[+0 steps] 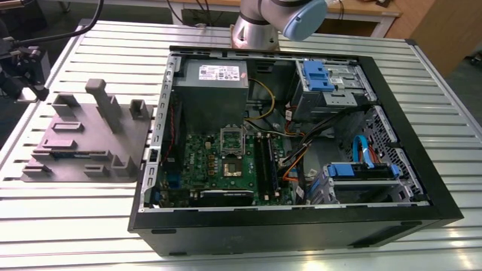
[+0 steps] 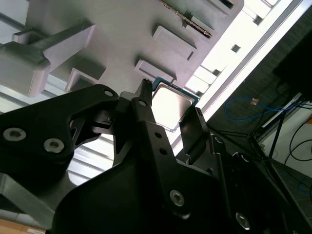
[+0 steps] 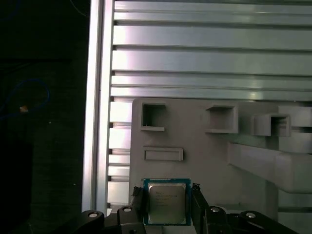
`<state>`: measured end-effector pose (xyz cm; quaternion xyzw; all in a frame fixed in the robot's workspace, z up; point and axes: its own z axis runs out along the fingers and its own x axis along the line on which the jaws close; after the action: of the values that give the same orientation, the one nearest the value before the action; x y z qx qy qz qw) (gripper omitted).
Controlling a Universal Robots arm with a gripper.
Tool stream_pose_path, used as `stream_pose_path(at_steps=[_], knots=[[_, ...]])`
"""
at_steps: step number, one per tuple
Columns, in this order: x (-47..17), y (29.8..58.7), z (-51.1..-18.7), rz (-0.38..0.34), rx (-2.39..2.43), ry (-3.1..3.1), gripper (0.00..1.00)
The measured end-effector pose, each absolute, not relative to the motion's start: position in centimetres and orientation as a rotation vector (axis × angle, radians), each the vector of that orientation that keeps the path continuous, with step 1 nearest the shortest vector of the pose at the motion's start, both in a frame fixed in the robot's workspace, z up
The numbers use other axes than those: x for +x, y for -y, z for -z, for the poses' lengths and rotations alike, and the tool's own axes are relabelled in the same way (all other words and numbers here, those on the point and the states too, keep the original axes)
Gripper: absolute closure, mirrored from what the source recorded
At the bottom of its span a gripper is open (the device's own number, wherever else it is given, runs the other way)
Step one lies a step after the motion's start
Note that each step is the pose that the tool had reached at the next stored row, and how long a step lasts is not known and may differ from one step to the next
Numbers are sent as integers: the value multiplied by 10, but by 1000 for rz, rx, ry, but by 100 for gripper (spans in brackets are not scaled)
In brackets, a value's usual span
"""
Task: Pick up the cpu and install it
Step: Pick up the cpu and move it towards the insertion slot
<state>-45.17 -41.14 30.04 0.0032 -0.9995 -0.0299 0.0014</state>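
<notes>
The cpu (image 3: pixel 167 202), a flat square chip with a shiny silver top and a thin teal edge, sits between my gripper's (image 3: pixel 167 193) two black fingers (image 3: pixel 138 196), which press on its opposite sides. In the second wrist view the cpu (image 2: pixel 170 105) hangs just above the edge of the grey fixture block (image 2: pixel 122 34), held by the gripper (image 2: pixel 170 100). In the exterior view the gripper (image 1: pixel 21 79) hovers at the far left, over the fixture block (image 1: pixel 83 135). The motherboard's socket (image 1: pixel 232 166) lies bare inside the computer case, its metal frame (image 1: pixel 231 138) flipped up.
The open black computer case (image 1: pixel 294 226) fills the exterior view's right, with cables, blue drive bays (image 1: pixel 365 169) and a power supply (image 1: pixel 214 73). A tall post rises from the fixture block. The slatted metal table (image 1: pixel 75 226) ends close beside the gripper. The arm's base (image 1: pixel 256 31) stands behind the case.
</notes>
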Motion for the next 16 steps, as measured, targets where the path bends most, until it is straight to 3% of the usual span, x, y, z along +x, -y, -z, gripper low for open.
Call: stream_pose_path(at_steps=[16], knots=[[-452,411,-312,94,10,3137,53]])
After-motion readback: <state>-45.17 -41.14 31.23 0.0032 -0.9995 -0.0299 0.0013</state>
